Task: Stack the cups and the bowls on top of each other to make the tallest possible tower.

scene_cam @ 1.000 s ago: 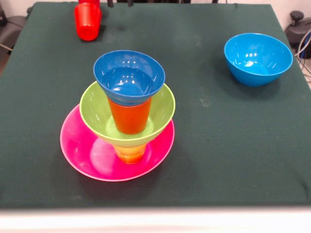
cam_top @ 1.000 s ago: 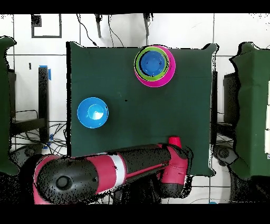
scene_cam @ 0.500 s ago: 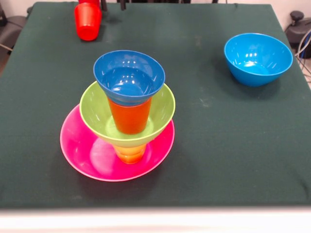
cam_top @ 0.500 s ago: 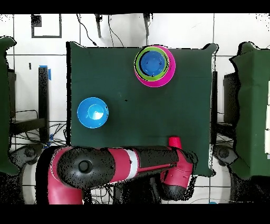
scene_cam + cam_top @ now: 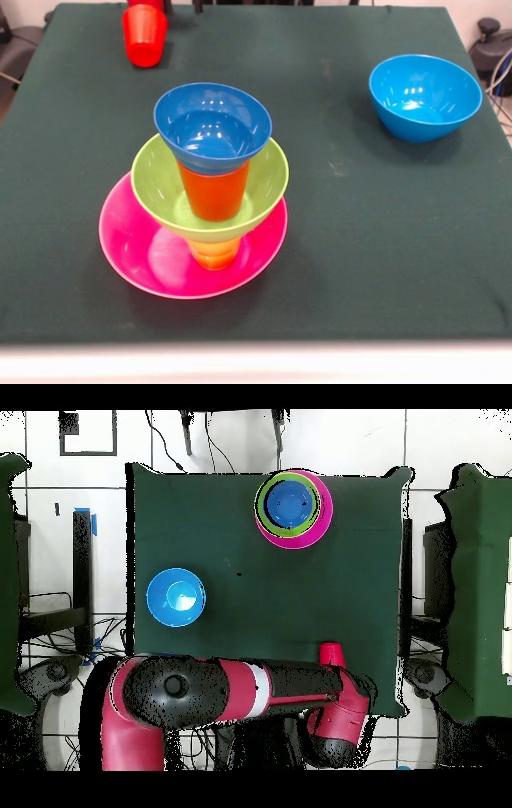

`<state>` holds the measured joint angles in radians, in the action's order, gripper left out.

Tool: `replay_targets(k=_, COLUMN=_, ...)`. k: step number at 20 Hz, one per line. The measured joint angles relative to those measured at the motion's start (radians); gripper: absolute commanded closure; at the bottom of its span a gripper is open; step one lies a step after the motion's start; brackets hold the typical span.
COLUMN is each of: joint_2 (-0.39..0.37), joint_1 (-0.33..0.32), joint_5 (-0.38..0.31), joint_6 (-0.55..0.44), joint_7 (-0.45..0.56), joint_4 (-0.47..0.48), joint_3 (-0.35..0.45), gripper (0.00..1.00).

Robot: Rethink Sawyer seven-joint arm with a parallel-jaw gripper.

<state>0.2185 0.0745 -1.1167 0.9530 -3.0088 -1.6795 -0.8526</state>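
The tower stands at the front left of the table: a wide pink bowl (image 5: 128, 248), a yellow cup (image 5: 214, 253), a lime green bowl (image 5: 156, 180), an orange cup (image 5: 214, 192) and a small dark blue bowl (image 5: 212, 124) on top. From overhead the tower (image 5: 291, 507) is near the top edge. A red cup (image 5: 144, 34) stands apart at the table's far left corner. Only dark tips of my gripper (image 5: 181, 4) show at the top edge, just right of the red cup and touching nothing. The arm's end (image 5: 338, 714) hangs beside the red cup (image 5: 331, 654).
A light blue bowl (image 5: 424, 96) sits alone at the right rear, seen from overhead (image 5: 176, 597) on the left. The red and black arm (image 5: 230, 689) lies along the table's far edge. Dark green cloth (image 5: 360, 240) covers the table.
The gripper's tips have slid a little left along the top edge, closer to the red cup. Overhead, the arm's elbow has swung right. The tower and bowls have not moved.
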Motion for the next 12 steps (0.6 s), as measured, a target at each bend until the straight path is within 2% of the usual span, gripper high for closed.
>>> replay_targets(k=12, joint_2=0.069, joint_1=-0.068, joint_5=0.011, joint_6=-0.002, joint_7=0.074, joint_4=0.010, joint_3=-0.002, gripper=0.00)
